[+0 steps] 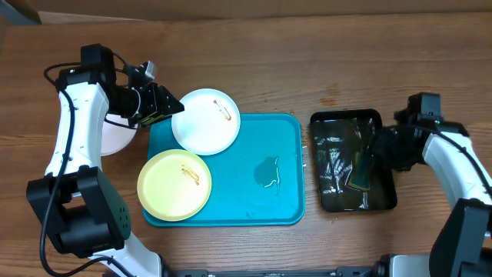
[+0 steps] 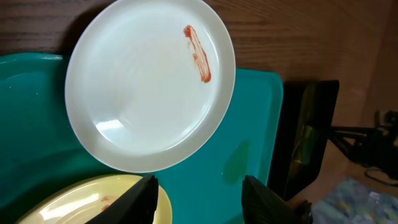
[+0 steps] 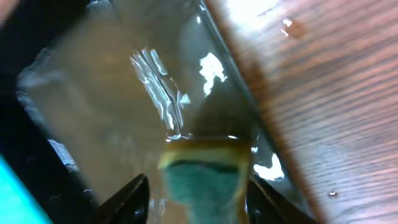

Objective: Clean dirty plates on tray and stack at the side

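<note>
From overhead, the left gripper [image 1: 163, 105] hangs above the table at the left rim of a white plate [image 1: 206, 121]. That plate lies on the far left corner of the turquoise tray [image 1: 284, 204] and overhangs its far edge. A pale yellow plate [image 1: 175, 183] sits on the near left corner. A second white plate [image 1: 114, 137] rests on the table left of the tray, partly under the arm. At right, the right gripper [image 1: 375, 151] reaches into a black tray [image 1: 346, 117] of water, at a sponge [image 1: 360, 173].

In the left wrist view, the fingers [image 2: 144, 198] stand spread and empty. The rim of the plate with the orange smear [image 2: 198, 55] lies just beyond their tips.

In the right wrist view, the green sponge stands between the fingers [image 3: 127, 200]; blur hides whether they pinch it.
</note>
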